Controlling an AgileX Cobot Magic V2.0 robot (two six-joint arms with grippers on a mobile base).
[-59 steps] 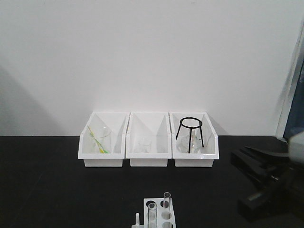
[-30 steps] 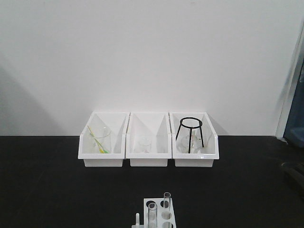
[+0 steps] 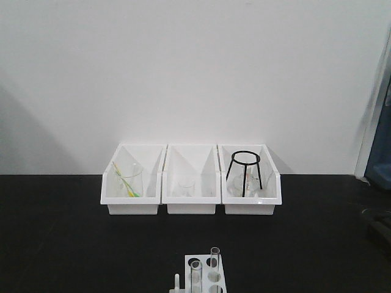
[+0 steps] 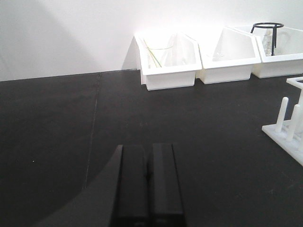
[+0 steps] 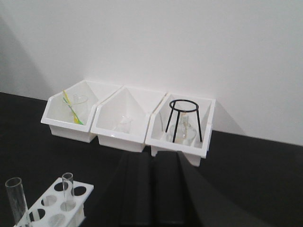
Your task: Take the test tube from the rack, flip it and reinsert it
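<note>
Flanking the rack (image 3: 203, 276) beyond: three white bins (image 3: 191, 179), glassware inside.

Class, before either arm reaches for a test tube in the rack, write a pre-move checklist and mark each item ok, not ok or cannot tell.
1. Two test tubes stand upright in the rack: ok.
2. Left hand shut and empty: ok.
3. Right hand shut; must open before grasping: not ok.
4. Right hand above the rack: not ok, it hangs off to the side.
5. Free holes for reinsertion: ok.
6. Tubes dry inside: cannot tell.
</note>
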